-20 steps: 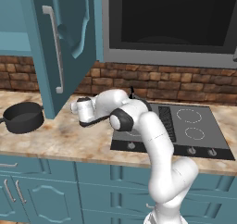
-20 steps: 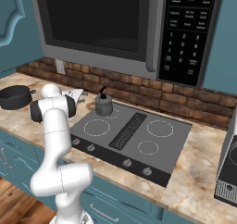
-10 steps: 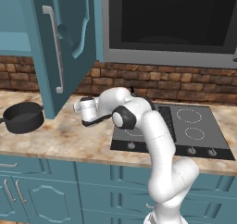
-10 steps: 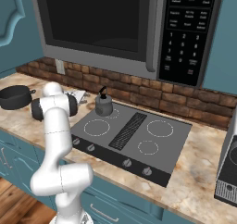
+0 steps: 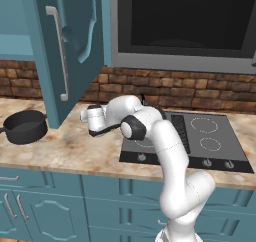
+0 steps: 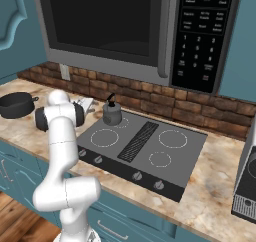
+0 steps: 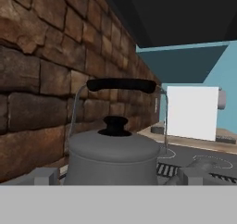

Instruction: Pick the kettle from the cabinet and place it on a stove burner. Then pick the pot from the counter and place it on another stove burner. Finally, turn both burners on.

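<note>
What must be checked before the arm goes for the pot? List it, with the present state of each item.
1. Kettle set on a rear burner of the cooktop: ok.
2. Pincer open and holding nothing: ok.
3. Pincer clear of the kettle: cannot tell; the kettle sits close in front of the fingertips.
4. Pot upright on the counter, left of the open cabinet door: ok.
5. Other burners free for the pot: ok.
6. Burners turned on: cannot tell.
</note>
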